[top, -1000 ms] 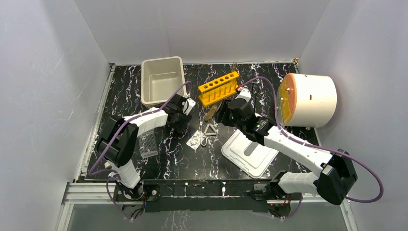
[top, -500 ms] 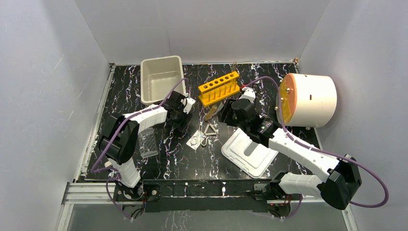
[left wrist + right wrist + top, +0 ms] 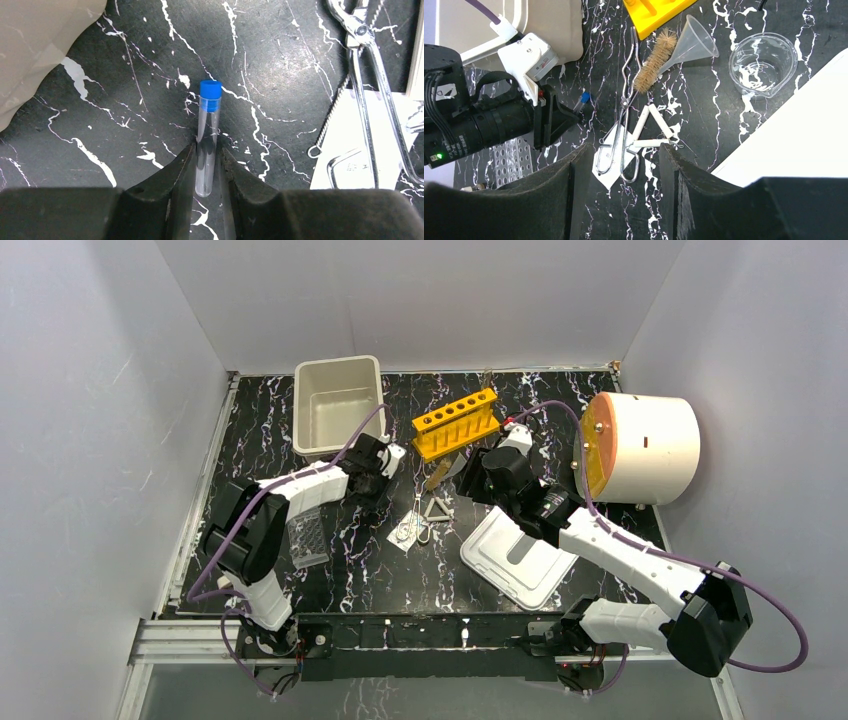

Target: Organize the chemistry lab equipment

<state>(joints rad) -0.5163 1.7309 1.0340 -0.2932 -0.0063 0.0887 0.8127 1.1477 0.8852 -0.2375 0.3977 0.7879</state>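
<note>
Pose — left tool [image 3: 207, 149] low, clamped on blue-capped vial [image 3: 208, 122]; right tool [image 3: 624, 148] apart above white triangle [image 3: 643, 124].

High rear overview, close downward wrist views (both catch tweezers [image 3: 626, 102] [image 3: 360, 31])

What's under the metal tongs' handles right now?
A small white sheet lies under the metal tongs' handle end. Whatever is beneath that sheet is covered and can't be seen.

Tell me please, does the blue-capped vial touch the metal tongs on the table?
Apart. The left wrist view shows the blue-capped vial and the metal tongs with bare black table between them.
</note>
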